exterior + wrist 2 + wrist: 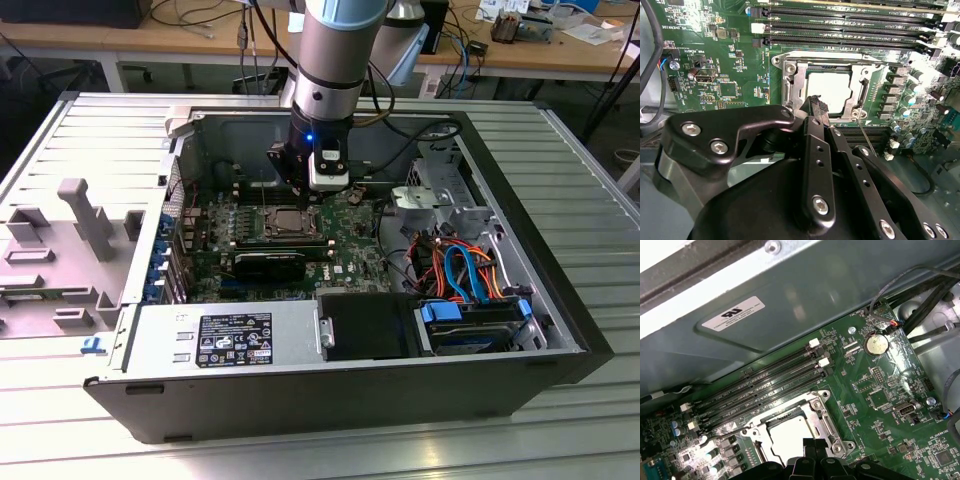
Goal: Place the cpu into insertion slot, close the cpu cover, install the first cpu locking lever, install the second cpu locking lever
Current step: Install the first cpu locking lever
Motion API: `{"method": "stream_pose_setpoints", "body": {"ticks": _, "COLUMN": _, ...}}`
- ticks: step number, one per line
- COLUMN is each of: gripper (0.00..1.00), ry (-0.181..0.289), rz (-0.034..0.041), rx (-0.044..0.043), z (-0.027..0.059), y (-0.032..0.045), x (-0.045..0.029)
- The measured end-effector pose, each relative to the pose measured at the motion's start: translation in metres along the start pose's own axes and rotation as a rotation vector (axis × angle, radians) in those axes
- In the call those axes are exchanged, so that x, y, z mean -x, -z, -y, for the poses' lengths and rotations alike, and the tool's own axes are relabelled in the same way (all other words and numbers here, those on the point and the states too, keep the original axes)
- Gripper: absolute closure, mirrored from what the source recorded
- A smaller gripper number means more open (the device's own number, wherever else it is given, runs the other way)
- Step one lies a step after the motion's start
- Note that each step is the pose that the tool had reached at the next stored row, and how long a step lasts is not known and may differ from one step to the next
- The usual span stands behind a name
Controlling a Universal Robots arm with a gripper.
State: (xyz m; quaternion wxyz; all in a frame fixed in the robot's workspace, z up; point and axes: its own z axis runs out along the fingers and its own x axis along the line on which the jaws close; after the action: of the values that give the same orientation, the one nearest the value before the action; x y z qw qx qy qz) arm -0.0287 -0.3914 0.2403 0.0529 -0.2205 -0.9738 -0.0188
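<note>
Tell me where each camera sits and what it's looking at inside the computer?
Exterior view: off the arm, high up, looking down into the open grey metal computer case; silver robot arm and black gripper show.
Second wrist view: on the arm, looking along the gripper at the flat silvery square cpu.
First wrist view: on the arm, looking past the gripper at cpu and long black memory slots.
Shared: both wrist views show gripper, cpu, green motherboard.

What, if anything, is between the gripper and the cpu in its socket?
Nothing visible. In the second wrist view the gripper, fingers shut, hangs at the edge of the cpu cover, whose window leaves the cpu bare.
</note>
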Motion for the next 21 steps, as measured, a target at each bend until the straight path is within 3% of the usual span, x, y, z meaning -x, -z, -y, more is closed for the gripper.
{"method": "stream_pose_setpoints", "body": {"ticks": 21, "gripper": 0.89, "ry": 0.014, "rz": -0.0003, "rx": -0.0014, "z": 0.0001, "y": 0.0000, "x": 0.0001}}
